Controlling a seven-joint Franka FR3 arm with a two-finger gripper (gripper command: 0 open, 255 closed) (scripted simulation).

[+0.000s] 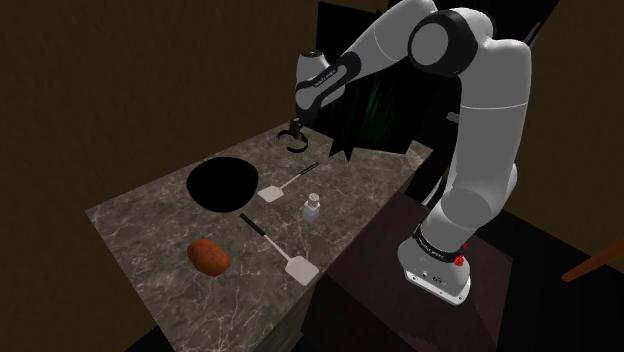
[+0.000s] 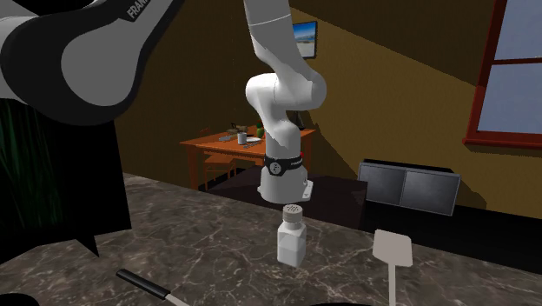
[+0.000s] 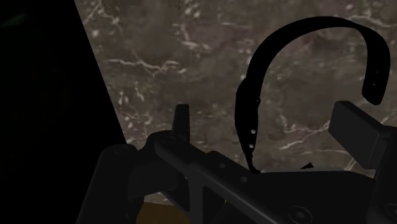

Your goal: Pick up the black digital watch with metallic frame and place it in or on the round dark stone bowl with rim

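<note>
Marble counter [image 1: 150, 235]: splayed claw [image 3: 264, 111] (nothing gripped) over watch [image 3: 245, 114], bowl [image 1: 203, 188] and spatula [image 1: 275, 192] nearby.

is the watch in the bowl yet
No, in the shoulder view the watch is at the gripper, clearly apart from the black bowl.

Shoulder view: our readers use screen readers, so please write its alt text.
A white robot arm reaches up and left from its stand, black jaws at a black watch at the dark marble counter's far end. Nearer lie a black bowl, two white spatulas, a small white shaker and a reddish-brown lump.
</note>
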